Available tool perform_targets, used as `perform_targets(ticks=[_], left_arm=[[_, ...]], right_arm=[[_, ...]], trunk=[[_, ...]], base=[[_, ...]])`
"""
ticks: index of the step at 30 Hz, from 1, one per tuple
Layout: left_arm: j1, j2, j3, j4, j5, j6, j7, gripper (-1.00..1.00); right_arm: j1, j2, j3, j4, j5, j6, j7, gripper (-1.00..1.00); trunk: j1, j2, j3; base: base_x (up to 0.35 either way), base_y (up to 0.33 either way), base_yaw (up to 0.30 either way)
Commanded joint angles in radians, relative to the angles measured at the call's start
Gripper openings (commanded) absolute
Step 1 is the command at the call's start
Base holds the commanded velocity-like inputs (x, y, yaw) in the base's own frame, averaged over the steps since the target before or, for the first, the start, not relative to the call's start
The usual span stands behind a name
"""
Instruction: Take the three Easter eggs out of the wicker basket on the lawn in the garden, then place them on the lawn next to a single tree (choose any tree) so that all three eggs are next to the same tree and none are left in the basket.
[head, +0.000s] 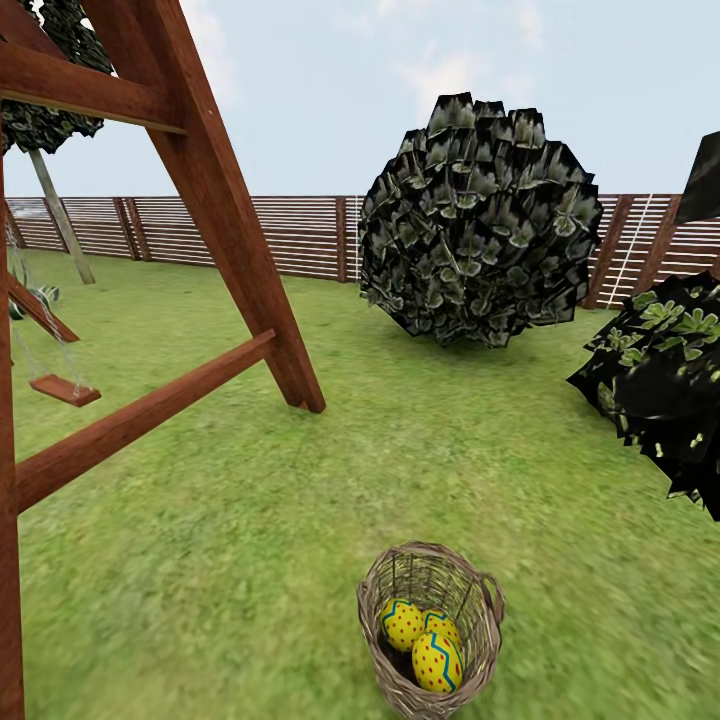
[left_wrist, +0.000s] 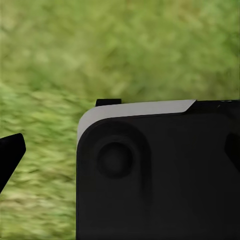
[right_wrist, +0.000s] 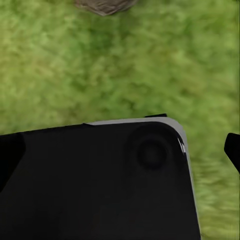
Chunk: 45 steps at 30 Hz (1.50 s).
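Ahead, the round brown woven-wicker basket sat on mottled short green grass, open lawn around it, three red-dotted yellow eggs inside. A reddish wooden swing frame stood left, dark leafy bushes beyond. Whether either arm's fingers were apart, I could not tell.

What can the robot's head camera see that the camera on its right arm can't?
The head view shows the three Easter eggs lying inside the wicker basket, plus a wooden swing frame, a round dark bush, the fence and sky. The right wrist view shows a big black part of the robot up close, with just a brown woven edge at the border, probably the basket. Both show the green lawn.
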Motion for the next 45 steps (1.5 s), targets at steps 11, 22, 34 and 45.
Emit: perform_targets(ticks=[11, 22, 34, 45], left_arm=[[-0.001, 0.000, 0.000, 0.001, -0.001, -0.003, 0.000, 1.00], [0.000, -0.001, 0.000, 0.001, -0.001, -0.003, 0.000, 1.00], [0.000, 0.000, 0.000, 0.001, -0.001, -0.003, 0.000, 1.00], [0.000, 0.000, 0.000, 0.001, 0.000, -0.003, 0.000, 1.00]], right_arm=[[0.015, 0.022, -0.028, -0.018, -0.055, -0.147, 0.046, 1.00], [0.041, 0.078, -0.031, -0.234, -0.158, -0.295, 0.124, 1.00], [0.047, 0.103, -0.030, -0.680, -0.216, 0.106, 0.133, 1.00], [0.047, 0.096, -0.034, -0.849, -0.217, 0.458, 0.131, 1.00]], trunk=[[0.000, 0.000, -0.001], [0.000, 0.000, -0.001], [0.000, 0.000, -0.001], [0.000, 0.000, -0.001]], base=[[0.000, 0.000, 0.000], [0.000, 0.000, 0.000], [0.000, 0.000, 0.000], [0.000, 0.000, 0.000]])
